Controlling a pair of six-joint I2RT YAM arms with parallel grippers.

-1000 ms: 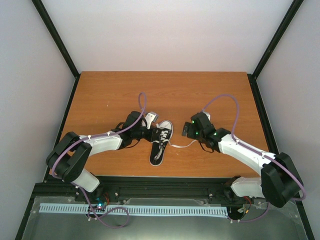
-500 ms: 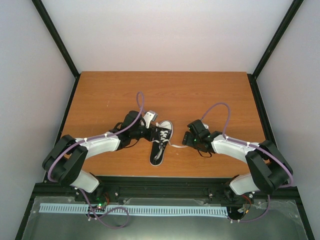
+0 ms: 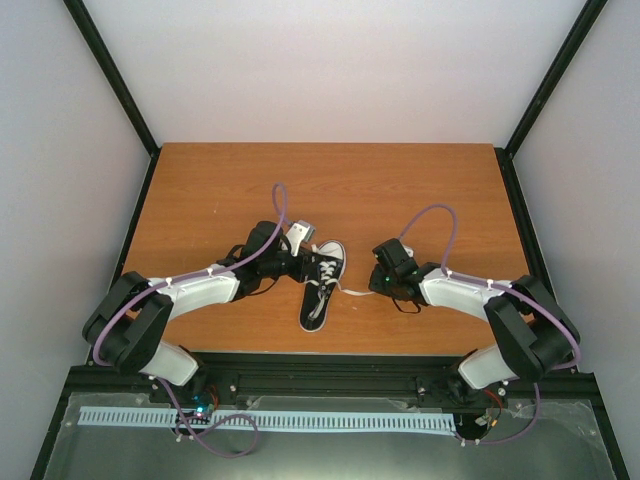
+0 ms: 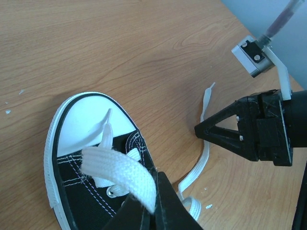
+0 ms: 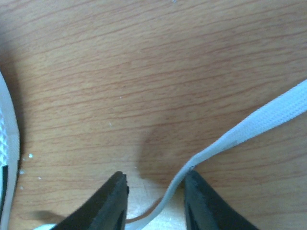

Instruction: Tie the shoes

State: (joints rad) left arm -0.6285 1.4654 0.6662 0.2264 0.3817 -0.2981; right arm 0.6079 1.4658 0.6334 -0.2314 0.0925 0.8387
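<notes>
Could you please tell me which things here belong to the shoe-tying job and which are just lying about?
Job: sneaker, pinched lace, trailing lace, left claw, right claw.
Lying about: white specks, slotted strip.

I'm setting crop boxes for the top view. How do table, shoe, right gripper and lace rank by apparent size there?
1. table
2. shoe
3. right gripper, roughly: it blends into its arm
4. lace, a thin strip

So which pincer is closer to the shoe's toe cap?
Left. The left pincer is over the shoe, pinching a lace by the toe cap; the right pincer stands apart over the table.
</notes>
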